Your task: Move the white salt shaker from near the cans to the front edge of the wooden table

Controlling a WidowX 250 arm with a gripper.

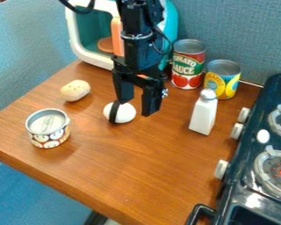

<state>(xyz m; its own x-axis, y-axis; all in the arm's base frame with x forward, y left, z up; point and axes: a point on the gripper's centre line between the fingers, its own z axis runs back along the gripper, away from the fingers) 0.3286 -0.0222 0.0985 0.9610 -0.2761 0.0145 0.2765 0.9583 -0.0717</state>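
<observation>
My black gripper hangs over the upper middle of the wooden counter, its two fingers spread apart with nothing between them. Just below and left of the left finger lies a white rounded object with a black band; whether they touch I cannot tell. Farther left is a pale, potato-like item. A short can with a grey lid stands near the counter's left side. To the gripper's right are a white shaker with a grey top, a red and green can and a yellow and blue can.
The wooden counter ends in a front edge at the lower left. A dark toy stove with white knobs borders it on the right. Behind the arm stands a white and teal toy oven, with an orange piece at its opening.
</observation>
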